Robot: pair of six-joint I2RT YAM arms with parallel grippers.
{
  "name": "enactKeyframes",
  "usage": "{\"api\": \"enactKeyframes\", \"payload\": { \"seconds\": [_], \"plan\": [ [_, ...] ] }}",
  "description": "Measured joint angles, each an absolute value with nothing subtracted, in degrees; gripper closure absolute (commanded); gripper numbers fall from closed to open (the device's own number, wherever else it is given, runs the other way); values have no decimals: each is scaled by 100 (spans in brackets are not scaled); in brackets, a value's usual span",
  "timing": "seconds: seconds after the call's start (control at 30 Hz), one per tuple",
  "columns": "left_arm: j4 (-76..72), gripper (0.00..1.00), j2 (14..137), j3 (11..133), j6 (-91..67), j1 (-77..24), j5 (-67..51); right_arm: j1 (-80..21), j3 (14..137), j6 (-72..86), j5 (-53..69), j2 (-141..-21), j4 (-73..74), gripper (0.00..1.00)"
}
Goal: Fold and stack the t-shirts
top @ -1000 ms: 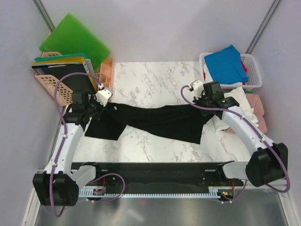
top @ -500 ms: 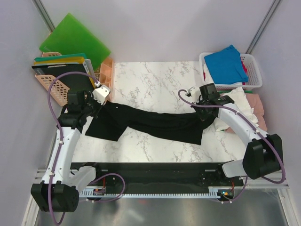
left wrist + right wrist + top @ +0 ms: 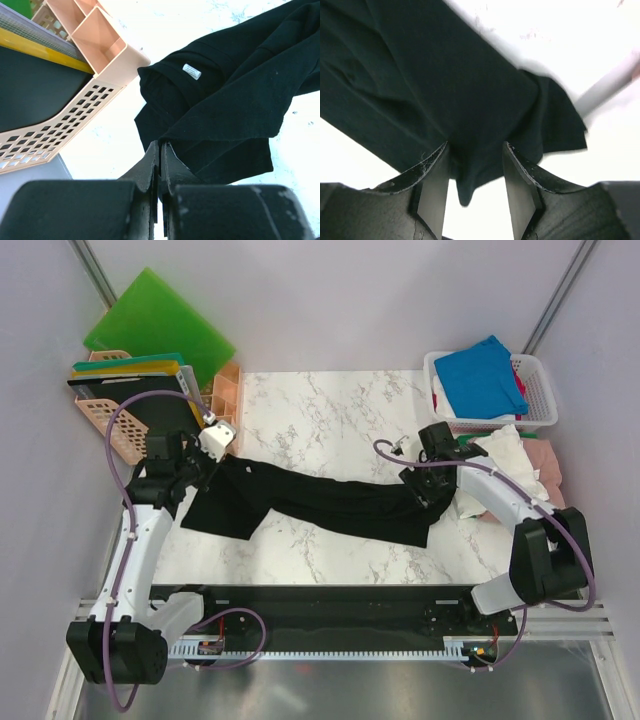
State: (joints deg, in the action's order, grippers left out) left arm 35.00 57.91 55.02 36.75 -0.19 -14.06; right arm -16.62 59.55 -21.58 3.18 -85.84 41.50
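The black t-shirt lies stretched in a long band across the marble table, its white neck label facing up near the left end. My left gripper is shut on the shirt's left edge, and a fold of cloth runs up into its closed fingertips. At the right end my right gripper stands open just over the cloth. A loose point of black fabric hangs between the parted fingers without being pinched. A bright blue t-shirt lies on top of the white basket.
White cloth and pink cloth are piled on the table's right edge beside the right arm. A peach plastic rack holding flat boards stands at the left, close to my left gripper. A green board leans behind it.
The right gripper has come down and toward the near side with the shirt's right end, then opened and let the cloth go. The left gripper still holds its end and has shifted slightly.
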Motion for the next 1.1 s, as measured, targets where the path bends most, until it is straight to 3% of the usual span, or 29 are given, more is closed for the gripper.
{"api": "enactKeyframes", "payload": {
  "seconds": [0.47, 1.1],
  "plan": [
    [3500, 98, 6034, 5502, 3673, -19, -1411, -1590, 5682, -2381, -226, -6674, 5129, 50],
    [3496, 98, 6145, 5502, 3673, -19, -1411, -1590, 5660, -2554, 21, -7745, 5111, 53]
  ]
}}
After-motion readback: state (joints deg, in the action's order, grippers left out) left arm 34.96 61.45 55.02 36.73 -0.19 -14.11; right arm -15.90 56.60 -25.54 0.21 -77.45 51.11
